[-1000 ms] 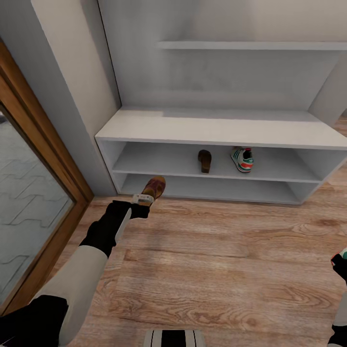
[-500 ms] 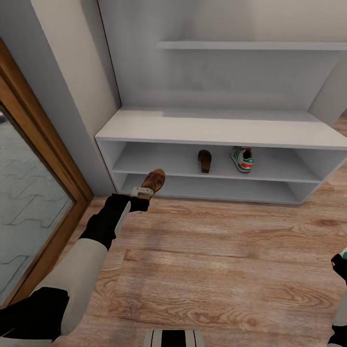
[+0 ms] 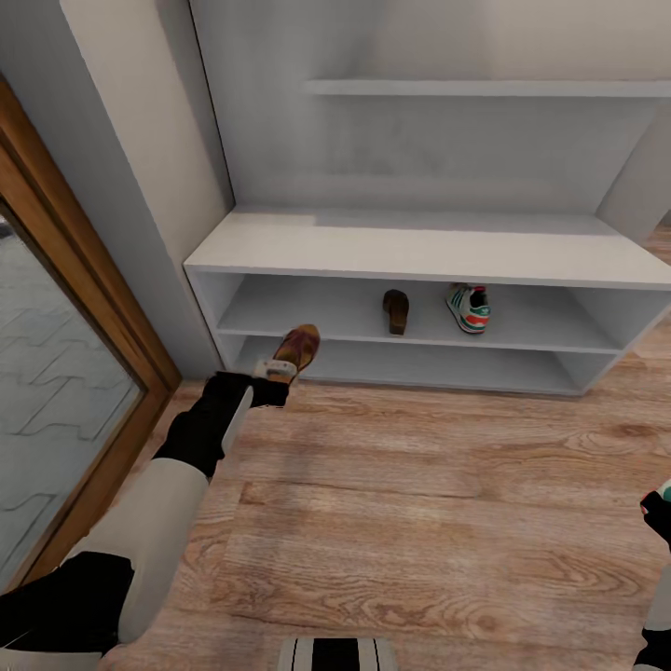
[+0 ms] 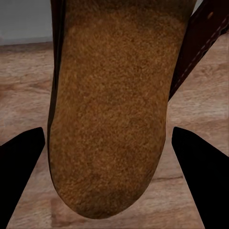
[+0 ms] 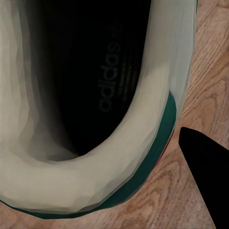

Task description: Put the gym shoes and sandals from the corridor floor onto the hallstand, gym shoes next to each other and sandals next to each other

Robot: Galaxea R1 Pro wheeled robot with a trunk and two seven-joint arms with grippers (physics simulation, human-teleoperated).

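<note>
Sandal, head view: second sandal point(image 3: 295, 349) was clamped in the left gripper point(image 3: 273, 370) just before the hallstand point(image 3: 419, 250), low by the bottom shelf; its mate point(image 3: 396, 310) and one gym shoe point(image 3: 469, 308) sat apart on the middle shelf.
Risk, left wrist view: footbed point(image 4: 109, 109) sat between the dark fingers point(image 4: 21, 164); it might catch the shelf edge and drop to the corridor floor point(image 4: 24, 95).
Right wrist view: gym shoe heel point(image 5: 86, 119) appeared held by the right gripper; closure could not be told.
</note>
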